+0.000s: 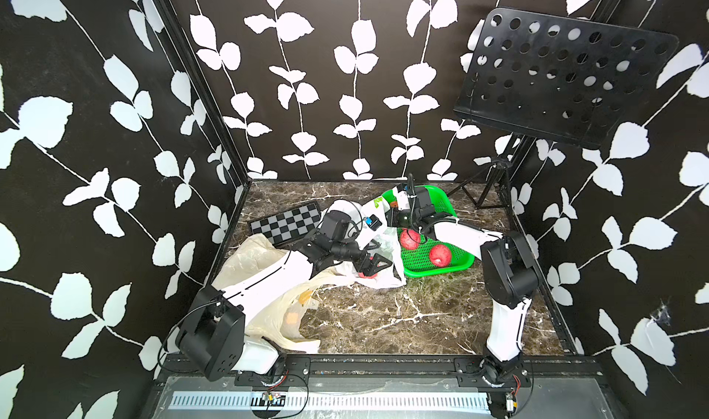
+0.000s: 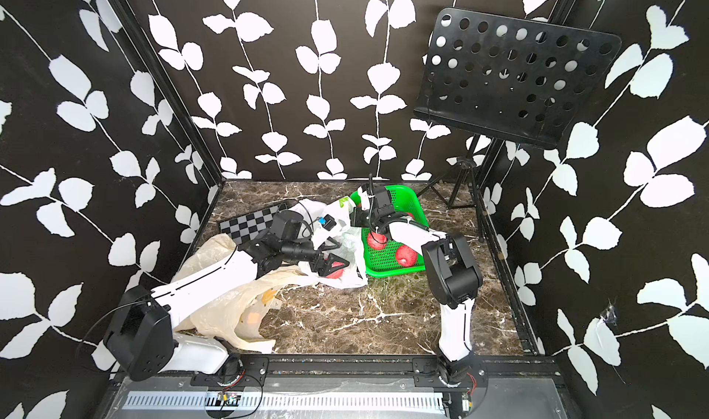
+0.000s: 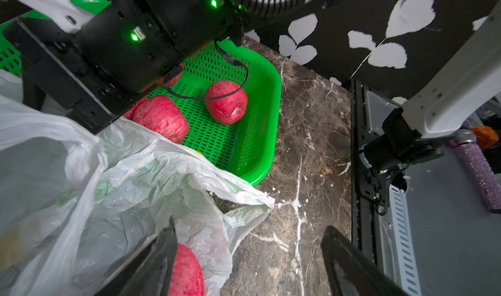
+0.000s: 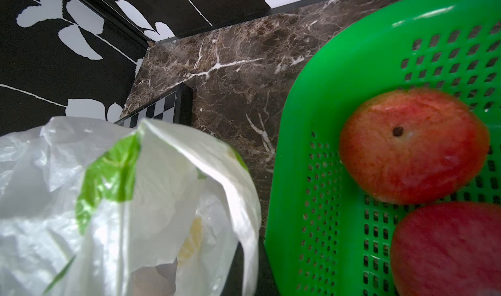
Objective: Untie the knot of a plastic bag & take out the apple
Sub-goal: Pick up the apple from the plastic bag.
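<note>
As left end effector gapes over apple, right end effector pinches bag

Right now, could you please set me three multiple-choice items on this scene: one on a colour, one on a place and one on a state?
1. The perforated plastic basket is: A blue, B green, C yellow.
2. The red apple nearest the left gripper lies: A in that basket, B on the chessboard, C in the white plastic bag.
3. The left gripper's jaws are: A wide open, B shut on the apple, C shut on the bag.
Answers: 1 B, its walls are bright green; 2 C, crumpled film surrounds it; 3 A, the jaws stand far apart.
</note>
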`<state>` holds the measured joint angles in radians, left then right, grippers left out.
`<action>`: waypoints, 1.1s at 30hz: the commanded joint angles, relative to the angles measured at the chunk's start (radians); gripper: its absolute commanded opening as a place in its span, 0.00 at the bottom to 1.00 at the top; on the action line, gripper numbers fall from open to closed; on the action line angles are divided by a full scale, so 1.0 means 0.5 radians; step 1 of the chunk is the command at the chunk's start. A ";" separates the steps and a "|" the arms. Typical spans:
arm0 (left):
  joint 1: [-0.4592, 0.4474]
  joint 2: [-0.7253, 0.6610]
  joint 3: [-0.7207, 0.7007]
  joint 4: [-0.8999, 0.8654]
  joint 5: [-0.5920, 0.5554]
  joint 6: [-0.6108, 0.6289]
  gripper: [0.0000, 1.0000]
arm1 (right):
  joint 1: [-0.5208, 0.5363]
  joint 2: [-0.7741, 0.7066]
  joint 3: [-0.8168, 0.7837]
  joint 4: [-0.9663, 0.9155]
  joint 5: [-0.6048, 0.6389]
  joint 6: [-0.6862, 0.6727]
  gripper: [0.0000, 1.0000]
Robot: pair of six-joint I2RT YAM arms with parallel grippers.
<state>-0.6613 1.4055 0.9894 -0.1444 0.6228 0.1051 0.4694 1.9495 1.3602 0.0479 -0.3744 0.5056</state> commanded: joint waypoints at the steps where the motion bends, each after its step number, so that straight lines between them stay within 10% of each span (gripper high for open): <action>1: -0.042 0.112 0.105 -0.319 -0.170 0.150 0.83 | 0.015 -0.046 0.006 0.059 -0.003 0.014 0.00; 6: -0.043 0.105 0.037 -0.192 0.073 0.061 0.83 | 0.015 -0.043 0.019 0.052 -0.003 0.011 0.00; 12: -0.064 0.209 0.126 -0.430 -0.768 0.142 0.82 | 0.014 -0.029 0.016 0.067 -0.011 0.022 0.00; 17: -0.067 0.353 0.181 -0.503 -0.999 0.220 0.88 | 0.013 -0.041 0.001 0.075 -0.003 0.020 0.00; 33: -0.066 0.629 0.330 -0.624 -0.859 0.216 0.75 | 0.014 -0.055 -0.011 0.082 -0.004 0.029 0.00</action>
<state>-0.6895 1.7557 1.1305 -0.4244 0.1741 0.2062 0.4713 1.9495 1.3605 0.0494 -0.3748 0.5129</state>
